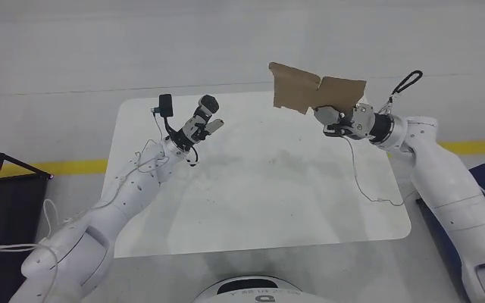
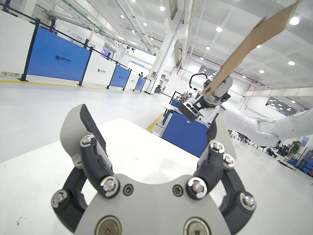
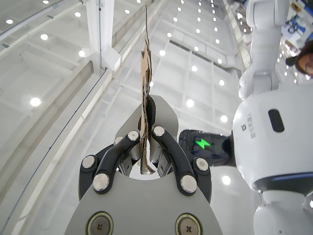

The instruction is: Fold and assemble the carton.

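Above the table's (image 1: 265, 220) far edge, the right gripper (image 1: 327, 115) clamps the unfolded carton (image 1: 303, 87); the left gripper (image 2: 149, 123) hangs spread, empty. Folding hasn't begun; opening it likely needs that second grasp.

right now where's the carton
The carton is clamped in the right hand, raised over the far right side of the table in the top view.

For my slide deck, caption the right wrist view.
Right end effector shut on the flat carton, seen edge-on.
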Controlling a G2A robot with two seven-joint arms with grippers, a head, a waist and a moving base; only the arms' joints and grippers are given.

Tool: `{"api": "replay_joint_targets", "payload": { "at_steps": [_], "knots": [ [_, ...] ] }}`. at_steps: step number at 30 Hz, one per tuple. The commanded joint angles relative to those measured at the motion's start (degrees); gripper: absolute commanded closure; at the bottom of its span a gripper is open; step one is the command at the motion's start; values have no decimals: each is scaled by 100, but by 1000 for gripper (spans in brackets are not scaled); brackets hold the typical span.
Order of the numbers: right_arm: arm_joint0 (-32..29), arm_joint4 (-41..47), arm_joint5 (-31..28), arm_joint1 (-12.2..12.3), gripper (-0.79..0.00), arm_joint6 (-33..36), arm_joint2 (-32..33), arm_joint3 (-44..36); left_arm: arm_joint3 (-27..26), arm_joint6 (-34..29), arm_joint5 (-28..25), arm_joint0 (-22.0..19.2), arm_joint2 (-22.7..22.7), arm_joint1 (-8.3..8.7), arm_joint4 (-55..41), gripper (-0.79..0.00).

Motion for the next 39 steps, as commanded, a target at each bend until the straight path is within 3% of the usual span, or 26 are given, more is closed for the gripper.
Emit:
{"api": "replay_joint_targets", "payload": {
  "at_steps": [1,3,7,10,12,17,36,39],
  "knots": [
    [-37,-111,-299,-12,0,-235,35,-72,0,0,0,0,0,0,0,-785],
    [-61,-458,-916,-14,0,-638,162,-111,0,0,0,0,0,0,0,-785],
    [-316,-1268,-2890,-47,0,-1608,418,-351,0,0,0,0,0,0,0,-785],
    [-587,-2672,-4581,-58,0,-2779,532,-604,0,0,0,0,0,0,0,-785],
    [-811,-3110,-5158,-88,0,-3153,510,-901,0,0,0,0,0,0,0,-785],
    [-1071,-2930,-5027,-137,0,-3037,576,-1188,0,0,0,0,0,0,0,-785],
    [-1078,-2972,-5024,-138,0,-3043,572,-1195,0,0,0,0,0,0,0,-785],
    [-1117,-4389,-5186,-122,0,-3242,466,-1378,0,0,0,0,0,0,0,-785]
  ]
}}
